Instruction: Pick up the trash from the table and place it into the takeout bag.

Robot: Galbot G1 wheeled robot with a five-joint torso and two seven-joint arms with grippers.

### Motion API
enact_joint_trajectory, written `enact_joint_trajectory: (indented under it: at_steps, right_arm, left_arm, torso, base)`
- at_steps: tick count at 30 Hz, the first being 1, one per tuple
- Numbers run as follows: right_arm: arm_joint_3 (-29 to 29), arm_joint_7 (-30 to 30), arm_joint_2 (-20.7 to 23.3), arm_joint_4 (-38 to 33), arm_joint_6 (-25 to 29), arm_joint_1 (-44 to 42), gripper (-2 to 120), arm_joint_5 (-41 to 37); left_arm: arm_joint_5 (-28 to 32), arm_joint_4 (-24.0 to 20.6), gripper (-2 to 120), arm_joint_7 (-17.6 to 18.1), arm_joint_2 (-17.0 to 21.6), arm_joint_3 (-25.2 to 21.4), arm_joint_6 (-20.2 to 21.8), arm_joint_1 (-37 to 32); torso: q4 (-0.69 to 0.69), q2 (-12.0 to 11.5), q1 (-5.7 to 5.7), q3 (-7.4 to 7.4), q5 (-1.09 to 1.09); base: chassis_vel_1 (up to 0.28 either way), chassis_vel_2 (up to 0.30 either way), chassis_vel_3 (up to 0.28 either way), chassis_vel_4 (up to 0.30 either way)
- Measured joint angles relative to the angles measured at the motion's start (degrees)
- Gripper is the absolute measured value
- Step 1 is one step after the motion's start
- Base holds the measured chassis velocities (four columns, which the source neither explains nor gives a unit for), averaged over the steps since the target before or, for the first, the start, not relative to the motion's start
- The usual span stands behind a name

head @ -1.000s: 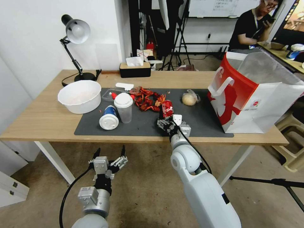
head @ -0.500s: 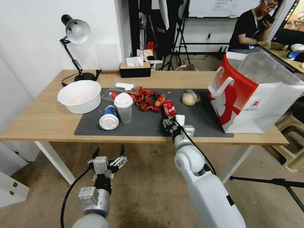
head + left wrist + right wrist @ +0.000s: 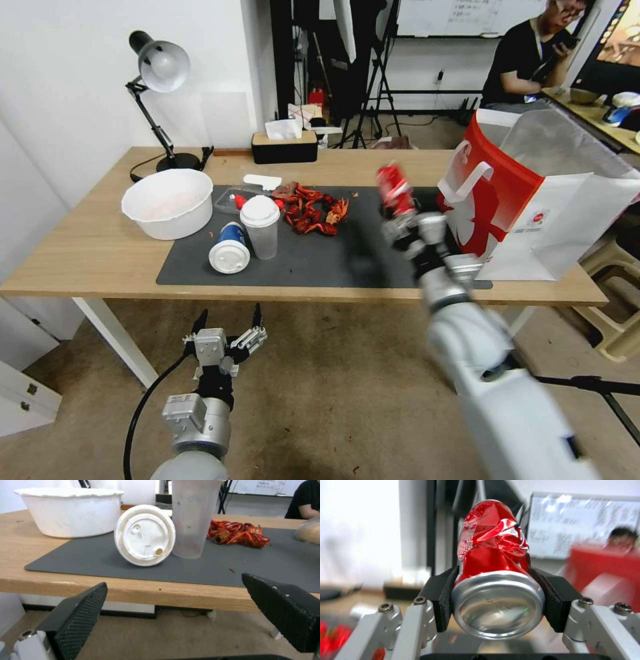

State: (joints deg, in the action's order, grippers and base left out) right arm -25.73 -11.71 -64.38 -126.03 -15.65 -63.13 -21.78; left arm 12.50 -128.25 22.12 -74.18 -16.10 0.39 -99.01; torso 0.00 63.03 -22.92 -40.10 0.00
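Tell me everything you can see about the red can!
The red drink can is shiny metal, crumpled and dented along its body, with a round silver end. The right gripper squeezes it between two black pads, one on each side. It is up in the air above the dark mat, tilted, beside the takeout bag. Nothing else touches it.

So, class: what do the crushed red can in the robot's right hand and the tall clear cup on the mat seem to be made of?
Crushed red drink can: thin metal, probably aluminium; glossy red paint, bare silvery base, sharp creases. The right hand clamps it.
Tall clear cup: likely plastic; frosted, translucent wall, white lid.
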Motion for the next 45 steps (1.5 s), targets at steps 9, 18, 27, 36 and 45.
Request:
enact_joint_trajectory:
  at_steps: [9,18,27,36,45]
  right_arm:
    - [-10.8,-8.5,7.9,-3.3,-0.6,1.7,52,-18.5]
    - [-13.1,-17.8,8.0,-1.5,-3.8,4.6,52,-31.6]
    - [-13.2,-19.1,7.3,0.5,-4.3,5.9,67,-32.7]
    - [-13.3,-17.9,7.1,0.4,-4.2,5.2,98,-31.3]
    - [-12.8,-15.5,5.8,-1.3,-3.7,3.5,100,-28.5]
  left_arm:
    - [-0.4,-0.7,100,-0.1,0.1,0.2,-0.2,-0.3]
    - [-1.3,-0.4,100,-0.9,0.0,0.7,-0.3,-0.7]
    - [-1.6,-0.1,100,-1.1,0.0,0.5,-0.4,-0.8]
    - [-1.6,-0.2,100,-1.1,0.1,0.4,-0.4,-0.6]
    - [-1.4,-0.1,100,-1.1,-0.3,0.6,-0.4,-0.6]
  torso:
    - [0.00,0.0,0.00,0.00,0.01]
    - [0.01,0.0,0.00,0.00,0.00]
    - [0.01,0.0,0.00,0.00,-0.01]
    - [0.00,0.0,0.00,0.00,0.00]
    - [0.00,0.0,0.00,0.00,0.00]
  base:
    - [0.000,0.000,0.000,0.000]
    - [0.000,0.000,0.000,0.000]
    - [0.000,0.000,0.000,0.000]
    - [0.000,0.000,0.000,0.000]
    - [0.000,0.000,0.000,0.000]
